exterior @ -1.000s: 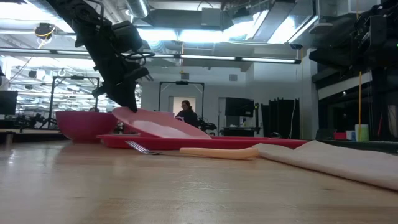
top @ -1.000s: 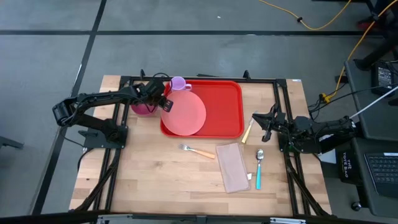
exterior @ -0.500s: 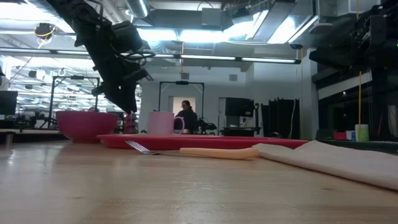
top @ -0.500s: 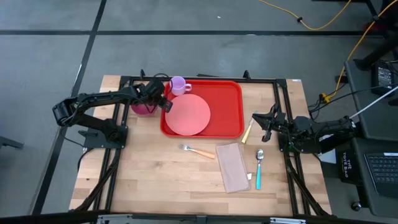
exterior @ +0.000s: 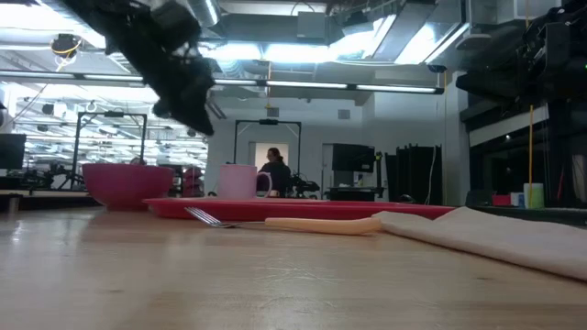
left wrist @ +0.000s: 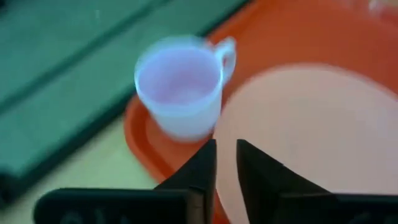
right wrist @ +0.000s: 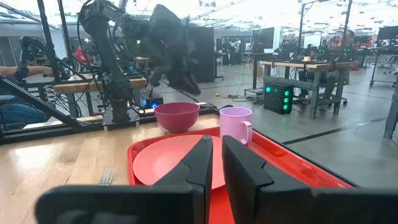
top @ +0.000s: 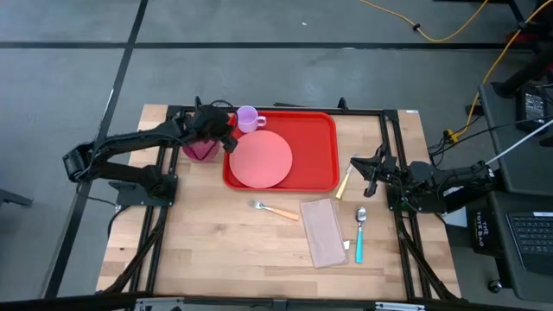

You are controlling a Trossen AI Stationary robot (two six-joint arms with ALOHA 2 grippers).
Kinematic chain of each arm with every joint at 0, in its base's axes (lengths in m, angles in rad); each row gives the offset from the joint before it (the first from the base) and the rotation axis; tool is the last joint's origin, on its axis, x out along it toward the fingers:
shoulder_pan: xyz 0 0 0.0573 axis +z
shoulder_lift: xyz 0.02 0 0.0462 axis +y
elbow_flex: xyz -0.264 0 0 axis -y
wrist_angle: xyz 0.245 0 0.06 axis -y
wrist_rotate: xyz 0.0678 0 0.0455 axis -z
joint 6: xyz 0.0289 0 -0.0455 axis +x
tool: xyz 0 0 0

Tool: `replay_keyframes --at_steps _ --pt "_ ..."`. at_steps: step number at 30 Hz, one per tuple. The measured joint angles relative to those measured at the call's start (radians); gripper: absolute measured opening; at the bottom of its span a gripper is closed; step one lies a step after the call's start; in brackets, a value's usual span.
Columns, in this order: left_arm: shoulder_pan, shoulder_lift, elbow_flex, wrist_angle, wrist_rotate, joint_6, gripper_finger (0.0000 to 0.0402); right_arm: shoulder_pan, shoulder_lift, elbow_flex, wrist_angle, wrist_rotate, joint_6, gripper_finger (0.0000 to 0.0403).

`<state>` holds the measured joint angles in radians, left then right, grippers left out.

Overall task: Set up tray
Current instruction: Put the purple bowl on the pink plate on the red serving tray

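The tray (top: 302, 147) lay at the back middle of the surface (top: 216, 242), with the plate (top: 261, 158) flat in its left half and the cup (top: 248, 118) at its back left corner. The left end effector (top: 226, 131) hung above the tray's left edge beside the cup, fingers nearly closed, holding nothing. The right end effector (top: 361, 166) rested beyond the tray's right edge, fingers almost together and empty

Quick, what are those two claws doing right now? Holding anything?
Left gripper: shut, holding nothing, raised above the tray's corner near the cup.
Right gripper: shut, holding nothing, waiting beside the tray.
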<state>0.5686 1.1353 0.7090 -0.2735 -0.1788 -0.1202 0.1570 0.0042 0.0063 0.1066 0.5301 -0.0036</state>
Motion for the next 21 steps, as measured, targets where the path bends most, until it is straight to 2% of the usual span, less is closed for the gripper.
replay_keyframes --at_steps 7,9,13,15,18,21 --pt "0.0 -0.079 0.0 0.134 -0.001 0.194 0.001 0.0 0.0 0.0 0.0 0.0 0.0 0.0042" --pt "0.001 -0.088 0.0 0.18 0.037 0.258 0.0003 0.0 0.0 0.0 0.003 0.005 0.008 0.0042" --pt "0.01 -0.093 0.0 0.26 0.168 0.276 0.0002 0.0 0.0 0.0 0.002 0.027 0.018 0.003" --pt "0.011 -0.093 -0.009 0.268 0.192 0.281 0.0001 0.0 0.0 0.0 -0.001 0.025 0.021 0.0016" --pt "0.009 -0.093 -0.097 0.415 0.194 0.277 0.0001 0.0 0.0 0.0 -0.017 -0.005 0.027 0.0006" --pt "0.008 -0.093 -0.197 0.621 0.215 0.243 0.0001 0.0 0.0 0.0 -0.02 -0.027 0.05 0.0013"
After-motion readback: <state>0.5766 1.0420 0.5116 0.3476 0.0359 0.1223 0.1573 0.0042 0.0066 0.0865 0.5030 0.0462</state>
